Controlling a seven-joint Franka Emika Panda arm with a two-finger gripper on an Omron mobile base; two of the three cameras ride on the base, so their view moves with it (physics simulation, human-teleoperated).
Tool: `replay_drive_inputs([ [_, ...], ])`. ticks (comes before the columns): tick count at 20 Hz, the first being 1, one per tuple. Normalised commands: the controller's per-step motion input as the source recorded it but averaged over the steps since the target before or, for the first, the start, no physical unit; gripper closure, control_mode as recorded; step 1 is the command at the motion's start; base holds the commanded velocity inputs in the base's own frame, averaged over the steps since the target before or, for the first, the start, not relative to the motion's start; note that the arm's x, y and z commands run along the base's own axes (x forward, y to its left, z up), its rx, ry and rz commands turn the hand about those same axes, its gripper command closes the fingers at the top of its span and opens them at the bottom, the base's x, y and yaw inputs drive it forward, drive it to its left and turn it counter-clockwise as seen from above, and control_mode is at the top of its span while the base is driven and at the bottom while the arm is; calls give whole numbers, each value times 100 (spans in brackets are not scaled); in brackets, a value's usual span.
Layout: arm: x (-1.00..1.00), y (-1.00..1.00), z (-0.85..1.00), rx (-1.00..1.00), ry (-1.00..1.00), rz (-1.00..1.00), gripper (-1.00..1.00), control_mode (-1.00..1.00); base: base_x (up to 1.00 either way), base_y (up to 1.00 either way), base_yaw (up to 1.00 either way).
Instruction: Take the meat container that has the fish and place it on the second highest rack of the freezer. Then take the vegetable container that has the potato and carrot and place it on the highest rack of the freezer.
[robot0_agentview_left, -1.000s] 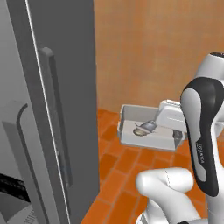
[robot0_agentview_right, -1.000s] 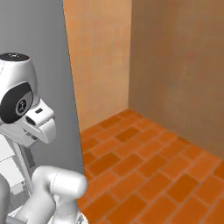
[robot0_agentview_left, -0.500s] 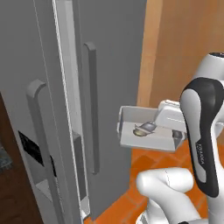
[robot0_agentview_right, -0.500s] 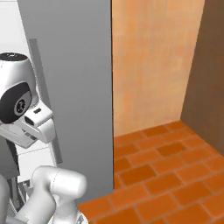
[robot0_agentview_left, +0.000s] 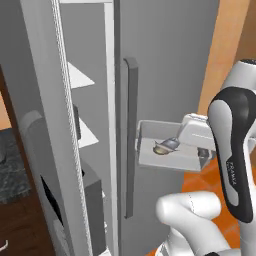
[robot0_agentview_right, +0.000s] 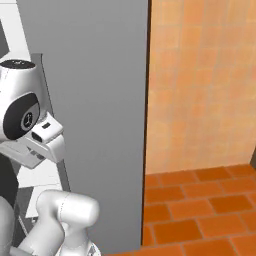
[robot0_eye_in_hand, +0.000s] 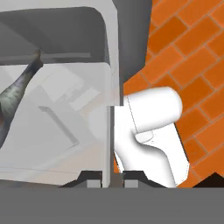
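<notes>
Fish (robot0_agentview_left: 165, 146) sits in the clear meat container (robot0_agentview_left: 167, 152), toward the container's middle, and the container hangs in the air in front of the freezer (robot0_agentview_left: 165, 60) — not yet on any rack. From the hand view I see the gripper (robot0_eye_in_hand: 109, 178) pinched narrow on the container's near wall, fingers (robot0_eye_in_hand: 92, 178) one on each side of that thin rim, so the tray juts out to the left of the fingers with its long side running leftward across that view.

What the next move turns on, as I judge it: the white shelves (robot0_agentview_left: 80, 77) lie to the left of the tray, past the closed door's grey handle (robot0_agentview_left: 130, 135) and behind the open door (robot0_agentview_left: 45, 125). The tray faces the closed door panel, so I'd have to carry it leftward and up before pushing in. I cannot tell from here which shelf is second highest.
</notes>
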Motion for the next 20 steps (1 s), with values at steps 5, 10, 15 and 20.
replay_drive_inputs([
  [5,0,0,0,0,0,0,100,100,9,11,27],
  [10,0,0,0,0,0,0,100,100,48,0,64],
  [15,0,0,0,0,0,0,100,100,51,-1,56],
  [20,0,0,0,0,0,0,100,100,78,-9,33],
])
